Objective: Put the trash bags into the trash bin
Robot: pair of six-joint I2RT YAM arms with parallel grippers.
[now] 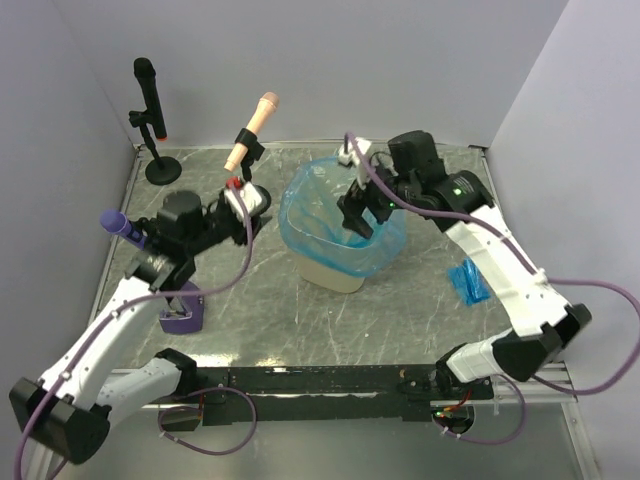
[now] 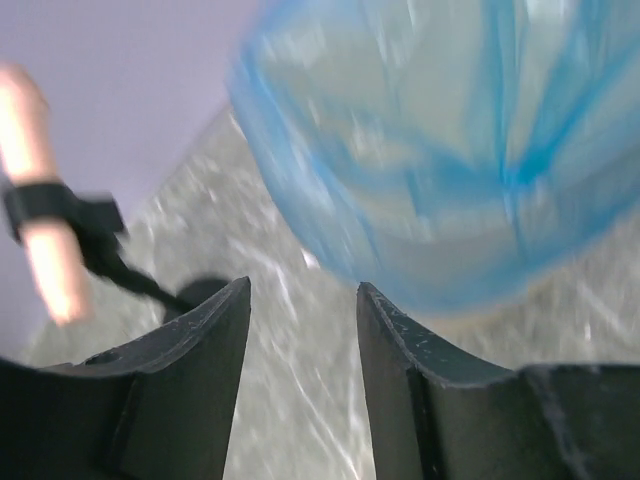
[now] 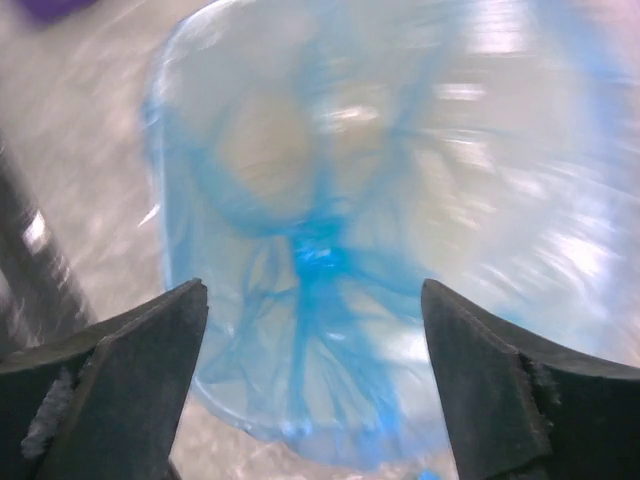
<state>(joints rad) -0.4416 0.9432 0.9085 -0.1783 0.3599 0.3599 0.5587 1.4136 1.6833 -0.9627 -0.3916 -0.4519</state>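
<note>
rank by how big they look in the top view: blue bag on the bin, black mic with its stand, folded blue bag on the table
1. blue bag on the bin
2. black mic with its stand, though farther from the camera
3. folded blue bag, smallest

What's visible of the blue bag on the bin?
The bag is thin, see-through blue plastic film, crinkled, lining the cream bin. Its mouth stands open. Its edge is turned over the rim and hangs down the outside, leaving only the bin's lower part bare. Darker blue folds gather to a seam at the bottom inside. The right tool hangs over the mouth, jaws wide apart, gripping nothing; whether it touches the film cannot be told.
</note>
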